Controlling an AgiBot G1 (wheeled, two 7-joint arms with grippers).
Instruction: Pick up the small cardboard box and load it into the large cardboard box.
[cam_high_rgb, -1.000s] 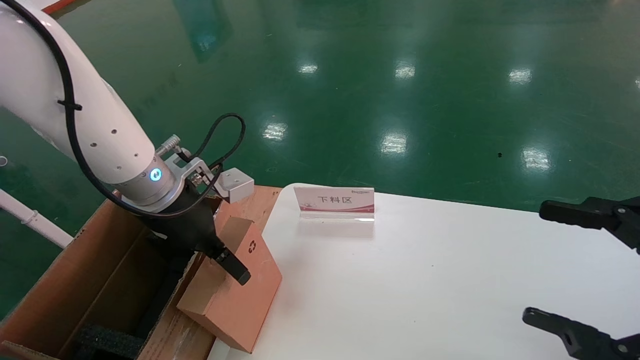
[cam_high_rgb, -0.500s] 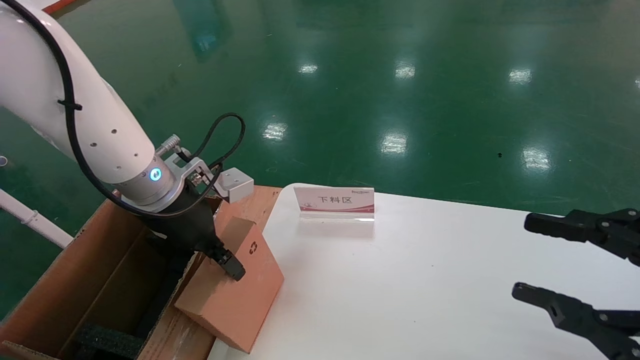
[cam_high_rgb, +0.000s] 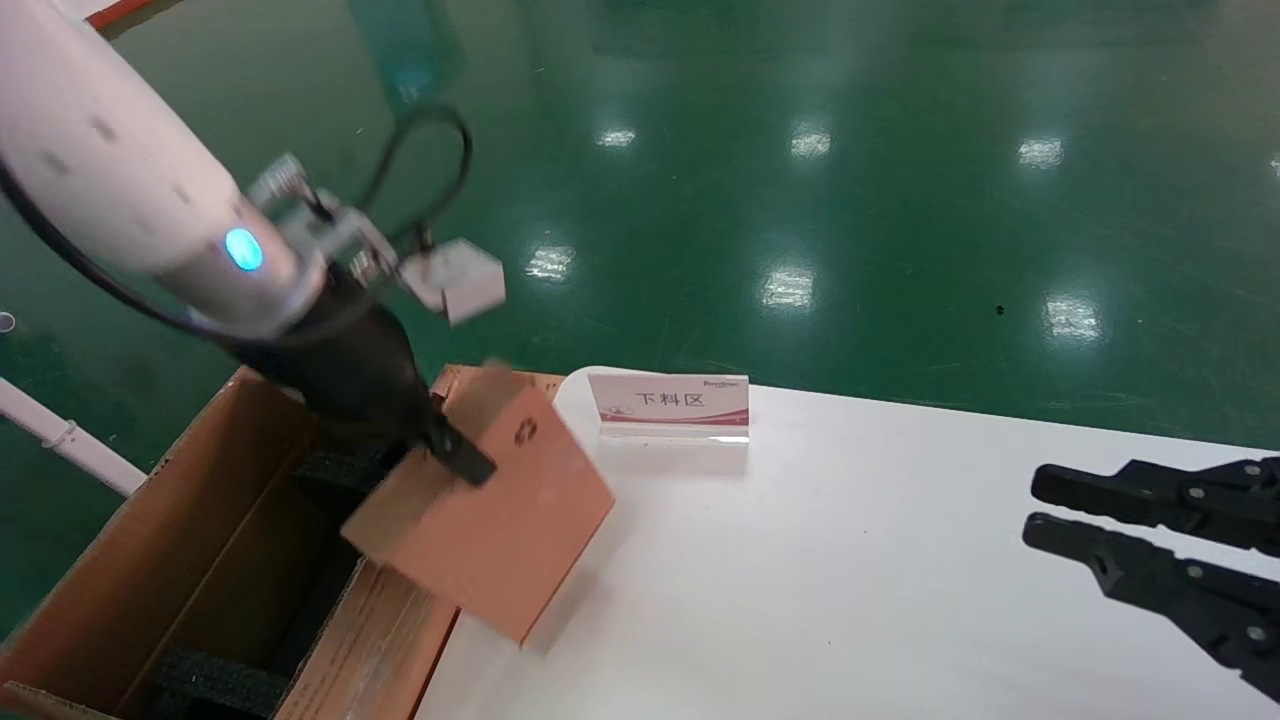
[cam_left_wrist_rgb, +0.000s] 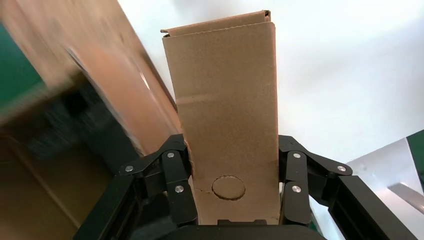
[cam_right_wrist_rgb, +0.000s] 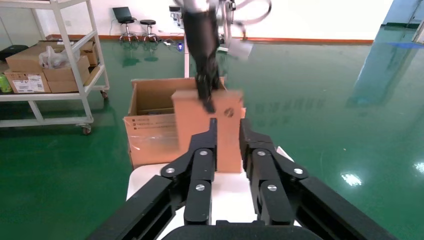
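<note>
Head view: left hand (cam_high_rgb: 455, 455) clamped on the upper edge of the small cardboard box (cam_high_rgb: 495, 520), lifted clear of the tabletop (cam_high_rgb: 850, 560). Tilted, long axis running from the far corner with the recycling symbol (cam_high_rgb: 524, 432) down toward the near left corner. Hanging over the tabletop's left edge, just beside the near flap of the large cardboard box (cam_high_rgb: 200, 560), not inside it. Black foam (cam_high_rgb: 215, 680) lying in the carton's bottom.

Left wrist view, closer in: small cardboard box (cam_left_wrist_rgb: 227, 130) pinched between both fingers (cam_left_wrist_rgb: 177, 185) by its narrow side face, long axis pointing straight away from the hand, with a round perforated tab (cam_left_wrist_rgb: 228, 187) on that face near the fingers. Not visible from the head.

Farther out on the tabletop, a small sign (cam_high_rgb: 668, 402) with Chinese characters near the far edge. Right hand (cam_high_rgb: 1080, 520) hovering over the right side of the tabletop, well apart from the box, fingers nearly pressed together with a narrow gap, holding nothing.

Right wrist view: the same narrow gap between the fingers (cam_right_wrist_rgb: 202, 175), and beyond them the small cardboard box (cam_right_wrist_rgb: 210, 127) seen upright in front of the open carton (cam_right_wrist_rgb: 150, 120), plus a white shelf cart (cam_right_wrist_rgb: 55, 65) with cartons on the green floor (cam_right_wrist_rgb: 350, 125), unseen from the head
</note>
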